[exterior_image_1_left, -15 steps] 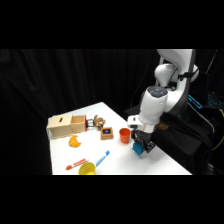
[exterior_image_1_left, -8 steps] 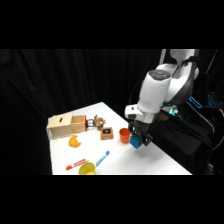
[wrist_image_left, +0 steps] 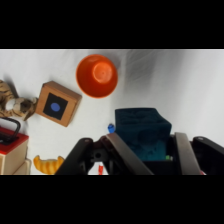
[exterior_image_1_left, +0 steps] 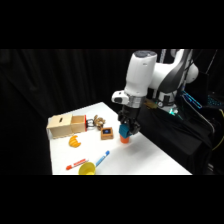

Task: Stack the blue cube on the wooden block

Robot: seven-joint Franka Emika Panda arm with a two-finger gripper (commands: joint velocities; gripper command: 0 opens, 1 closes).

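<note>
Gripper [wrist_image_left: 145, 142]: closed on the blue cube [wrist_image_left: 143, 131], one finger on each side, seen clearly in the wrist view.
Blue cube: held off the tabletop [exterior_image_1_left: 150, 157]; in the side view it hangs at the fingertips [exterior_image_1_left: 125, 131], just in front of the orange cup [exterior_image_1_left: 126, 139].
Orange cup: upright, right below and beside the gripper; wrist view shows it [wrist_image_left: 97, 75] just past the cube.
Wooden block: sits on the tabletop just left of the cup [exterior_image_1_left: 106, 133], near but apart from it; dark blue mark faces up [wrist_image_left: 58, 103]. Nothing on top of it.
Marker pen: blue-and-white, lying flat near the front edge [exterior_image_1_left: 102, 158], well clear of the path.
Yellow bowl: front edge [exterior_image_1_left: 87, 169], out of the way.
Wooden box: large pale one at the far left [exterior_image_1_left: 65, 125], not involved.
Clutter behind block: small striped item [exterior_image_1_left: 98, 121], close to the block's far side; can't tell what it is.
Progress: pick looks done, cube lifted. Left to do: carry sideways over the block, line up square, lower, release.
Risk: the cup and that clutter both crowd the block, so the descent needs to come straight down.
</note>
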